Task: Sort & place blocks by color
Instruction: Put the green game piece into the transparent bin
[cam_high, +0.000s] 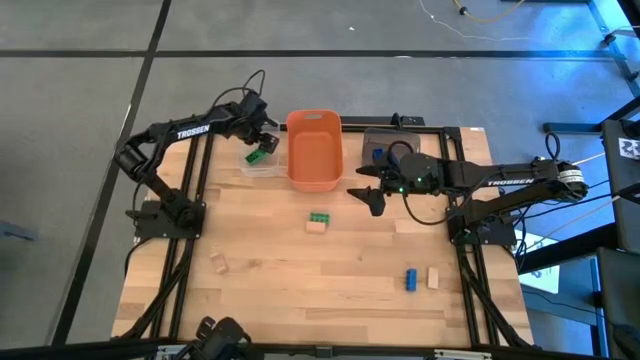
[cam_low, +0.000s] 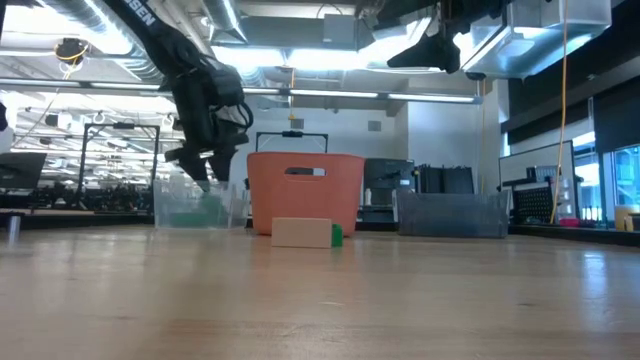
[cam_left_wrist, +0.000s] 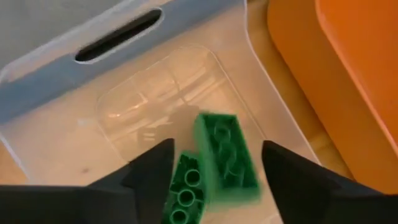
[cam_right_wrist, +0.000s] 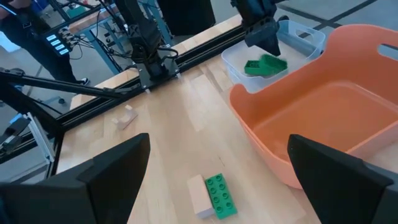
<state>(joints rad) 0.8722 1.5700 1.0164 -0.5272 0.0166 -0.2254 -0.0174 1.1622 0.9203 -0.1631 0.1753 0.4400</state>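
- The left gripper (cam_left_wrist: 211, 180) hangs over the clear bin (cam_high: 262, 165) near the table's far edge, its fingers spread wide and empty.
- Two green bricks (cam_left_wrist: 214, 168) lie in that bin beneath it, so this drop looks finished; lift straight up to clear the bin wall.
- The right gripper (cam_high: 372, 195), fingers wide, hovers by the orange bin (cam_high: 314, 150).
- Next likely target: the green brick (cam_right_wrist: 220, 194) touching a tan brick (cam_right_wrist: 199, 196) mid-table; pinch the green one alone.
- A blue brick (cam_high: 410, 279) and two more tan ones wait near the front edge.
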